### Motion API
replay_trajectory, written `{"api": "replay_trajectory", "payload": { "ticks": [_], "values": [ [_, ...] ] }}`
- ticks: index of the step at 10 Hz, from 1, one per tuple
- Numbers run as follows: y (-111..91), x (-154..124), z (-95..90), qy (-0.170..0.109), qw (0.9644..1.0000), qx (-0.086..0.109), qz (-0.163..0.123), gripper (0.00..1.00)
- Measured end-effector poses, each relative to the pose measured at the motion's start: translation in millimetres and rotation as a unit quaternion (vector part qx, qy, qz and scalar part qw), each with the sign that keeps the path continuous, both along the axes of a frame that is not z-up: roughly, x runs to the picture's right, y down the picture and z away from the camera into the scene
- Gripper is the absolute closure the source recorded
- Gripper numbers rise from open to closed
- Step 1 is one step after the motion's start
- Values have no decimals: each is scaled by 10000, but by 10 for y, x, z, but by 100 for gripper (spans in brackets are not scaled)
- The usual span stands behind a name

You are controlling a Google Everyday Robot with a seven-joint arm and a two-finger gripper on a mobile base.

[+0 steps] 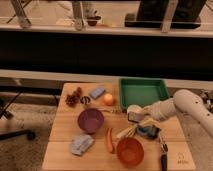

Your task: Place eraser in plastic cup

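Observation:
A white plastic cup [134,108] stands on the wooden table [62,131], just in front of the green tray's near-left corner. My white arm reaches in from the right, and the gripper [138,116] sits at the cup's right side, touching or just over its rim. A small dark-grey block, the eraser [133,118], shows at the gripper's tip right below the cup's rim. I cannot tell whether it is held, lying inside the cup or beside it.
A green tray [142,93] lies at the back right. A purple bowl [91,120], an orange bowl [130,152], an orange fruit [108,99], a larger blue-grey block [96,92], a grey-blue cloth [81,144] and a black-handled tool [163,156] are spread over the table.

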State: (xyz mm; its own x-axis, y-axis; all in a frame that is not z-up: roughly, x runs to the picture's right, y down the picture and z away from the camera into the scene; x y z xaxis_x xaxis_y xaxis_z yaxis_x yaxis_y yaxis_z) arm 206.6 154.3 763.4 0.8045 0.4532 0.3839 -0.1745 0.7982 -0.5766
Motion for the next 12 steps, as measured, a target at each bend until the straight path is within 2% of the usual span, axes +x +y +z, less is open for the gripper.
{"api": "replay_trajectory", "payload": {
  "ticks": [12],
  "values": [
    [1, -4, 2, -3, 10000, -2, 1, 33]
  ]
}}
